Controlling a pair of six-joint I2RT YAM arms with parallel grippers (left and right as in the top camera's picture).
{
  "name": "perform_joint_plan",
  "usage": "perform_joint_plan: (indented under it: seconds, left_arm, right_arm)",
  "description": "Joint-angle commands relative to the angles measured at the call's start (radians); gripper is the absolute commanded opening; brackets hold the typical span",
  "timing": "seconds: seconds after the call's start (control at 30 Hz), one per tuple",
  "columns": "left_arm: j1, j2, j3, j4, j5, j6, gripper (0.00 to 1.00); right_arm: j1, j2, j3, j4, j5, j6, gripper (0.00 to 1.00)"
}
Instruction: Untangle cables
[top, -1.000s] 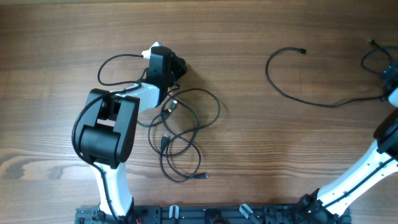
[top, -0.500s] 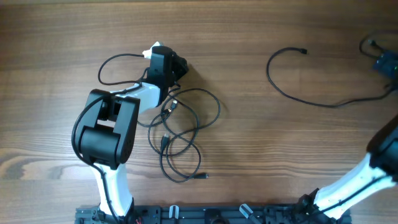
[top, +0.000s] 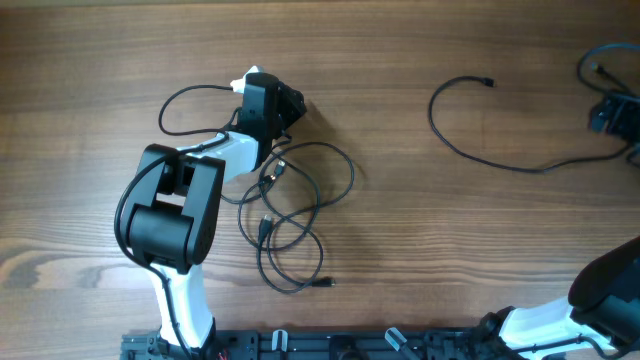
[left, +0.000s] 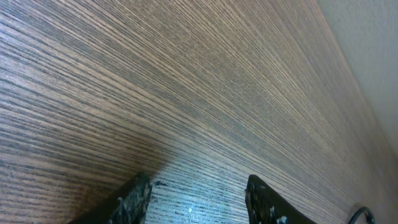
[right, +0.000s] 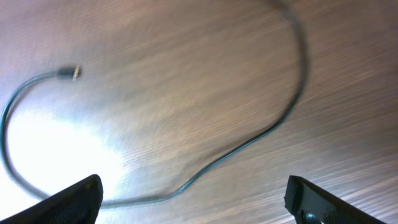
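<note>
A tangle of thin black cables (top: 290, 195) lies left of centre, with one loop (top: 180, 105) reaching out to the left. My left gripper (top: 292, 104) sits just beyond the tangle's far end. In the left wrist view its fingertips (left: 134, 199) stand apart over bare wood, open (left: 199, 199), holding nothing. A single loose cable (top: 497, 164) curves across the right side. My right gripper (top: 603, 115) hovers at the far right edge, wide open (right: 196, 196) above that cable (right: 208, 167), whose plug (right: 74, 72) shows at the upper left.
Another black strand (top: 590, 72) curls at the far right edge. The left arm's black and white body (top: 170, 210) stands beside the tangle. A black rail (top: 340, 345) runs along the table's near edge.
The right gripper has risen at the far right edge, its forearm mostly leaving the overhead view. The left arm stays put and its jaws have widened. The cables lie as before.
</note>
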Motion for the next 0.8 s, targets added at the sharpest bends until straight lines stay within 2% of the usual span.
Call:
perform_joint_plan:
  seconds: [0.0, 0.1, 0.33, 0.37, 0.43, 0.63, 0.67, 0.7, 0.73, 0.77]
  left_arm:
    - [-0.001, 0.053, -0.049, -0.061, -0.045, 0.006, 0.56]
    - [-0.001, 0.053, -0.049, -0.061, -0.045, 0.006, 0.59]
    - [-0.001, 0.053, -0.049, -0.061, -0.045, 0.006, 0.67]
    - [-0.001, 0.053, -0.049, -0.061, -0.047, 0.006, 0.68]
    - [-0.001, 0.053, -0.049, -0.061, -0.063, 0.006, 0.69]
    - [-0.001, 0.053, -0.049, -0.061, -0.067, 0.006, 0.74]
    - [-0.001, 0.053, -0.049, -0.061, -0.067, 0.006, 0.8]
    - [-0.001, 0.053, -0.049, -0.061, -0.067, 0.006, 0.94]
    - [-0.001, 0.053, -0.049, -0.061, -0.067, 0.006, 1.0]
    - [-0.001, 0.053, -0.049, -0.061, -0.067, 0.006, 1.0]
  right_arm:
    - [0.021, 0.006, -0.051, -0.059, -0.083, -0.219, 0.97]
    - [0.022, 0.006, -0.101, -0.097, -0.073, -0.311, 1.0]
    - [0.022, 0.008, -0.269, -0.032, 0.13, -0.325, 1.0]
    - [0.022, 0.008, -0.3, -0.016, 0.154, -0.361, 0.99]
    - [0.022, 0.008, -0.349, 0.007, 0.153, -0.449, 0.99]
    - [0.022, 0.018, -0.454, 0.137, 0.15, -0.475, 0.97]
    - [0.022, 0.023, -0.468, 0.164, 0.145, -0.475, 0.97]
    - [0.022, 0.032, -0.48, 0.188, 0.133, -0.476, 0.99]
    - [0.022, 0.039, -0.488, 0.204, 0.128, -0.477, 1.0]
    - [0.022, 0.05, -0.495, 0.226, 0.128, -0.479, 1.0]
